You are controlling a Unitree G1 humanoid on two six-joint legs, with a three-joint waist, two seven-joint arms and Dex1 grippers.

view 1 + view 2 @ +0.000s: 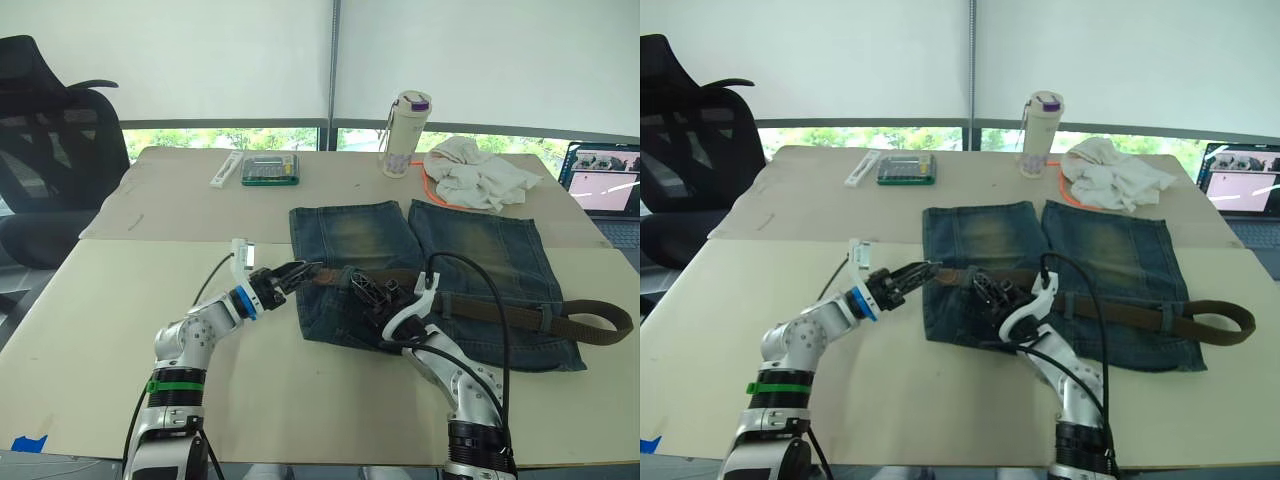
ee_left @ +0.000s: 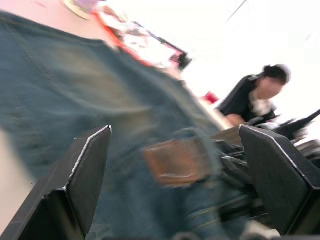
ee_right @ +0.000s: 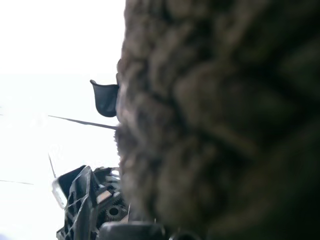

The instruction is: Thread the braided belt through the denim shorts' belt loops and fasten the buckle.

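Braided belt lies along the waistband of the denim shorts, which are spread flat on the table with the legs pointing away from me. Its far end curls in a loop past the shorts' right edge, so I judge most of the threading is done. The brown tip pokes out at the left side of the waistband. My left gripper sits right at that tip, fingers wide apart around it, placed to take it. My right gripper presses on the waistband just beside, with belt weave close against its camera; I cannot tell its finger state. Behind the shorts are a white cloth and a bottle.
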